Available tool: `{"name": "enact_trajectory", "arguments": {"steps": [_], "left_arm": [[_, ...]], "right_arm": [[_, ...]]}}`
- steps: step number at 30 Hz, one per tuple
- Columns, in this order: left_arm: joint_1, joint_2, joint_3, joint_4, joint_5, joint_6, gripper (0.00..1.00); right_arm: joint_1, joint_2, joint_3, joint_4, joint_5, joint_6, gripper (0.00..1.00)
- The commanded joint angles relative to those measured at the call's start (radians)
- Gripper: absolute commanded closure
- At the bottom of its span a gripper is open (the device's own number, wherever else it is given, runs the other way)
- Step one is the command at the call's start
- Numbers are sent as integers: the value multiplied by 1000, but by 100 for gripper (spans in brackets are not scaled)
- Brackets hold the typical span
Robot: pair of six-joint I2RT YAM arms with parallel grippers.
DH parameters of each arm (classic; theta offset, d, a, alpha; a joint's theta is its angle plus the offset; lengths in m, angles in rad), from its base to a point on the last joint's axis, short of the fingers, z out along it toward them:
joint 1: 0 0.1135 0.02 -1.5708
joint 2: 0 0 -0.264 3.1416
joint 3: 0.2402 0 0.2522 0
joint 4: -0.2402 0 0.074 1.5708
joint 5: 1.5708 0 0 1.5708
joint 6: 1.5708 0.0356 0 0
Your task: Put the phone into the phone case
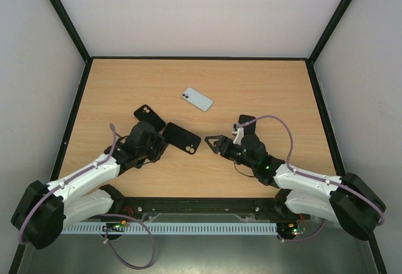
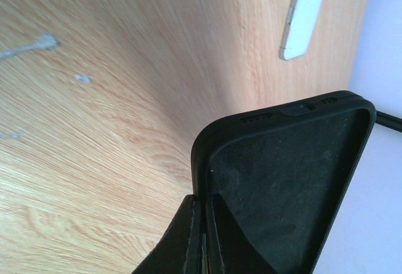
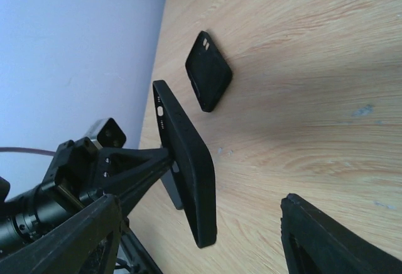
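Top external view: left gripper [image 1: 165, 140] pinches the edge of a black soft rubbery phone case [image 1: 183, 137], apparently raised to present its cavity. The pale blue slim phone [image 1: 197, 98] lies on the wooden table [image 1: 270, 85] beyond; right gripper [image 1: 217, 143] gapes wide, empty.

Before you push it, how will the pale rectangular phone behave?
The pale rectangular phone lies flat on the smooth wooden table, so it would probably slide rather than roll or tip. It looks thin and stiff; its low edges likely offer little grip.
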Motion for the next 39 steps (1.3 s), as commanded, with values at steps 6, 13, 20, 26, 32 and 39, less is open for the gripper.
{"name": "enact_trajectory", "arguments": {"steps": [6,13,20,26,32,39], "left_arm": [[-39,3,-5,137,22,-82,98],[-57,-10,-11,128,38,-78,98],[-59,-85,15,-15,-79,195,71],[-60,-264,14,-34,-114,658,48],[-66,-386,54,-54,-74,913,49],[-99,-433,98,13,112,1181,54]], "right_arm": [[72,148,53,173,21,44,38],[78,180,84,162,18,17,72],[78,111,112,3,7,-111,96],[78,10,155,-272,-28,-282,96],[79,-50,206,-428,-203,-418,96],[78,-112,222,-497,-337,-459,96]]}}
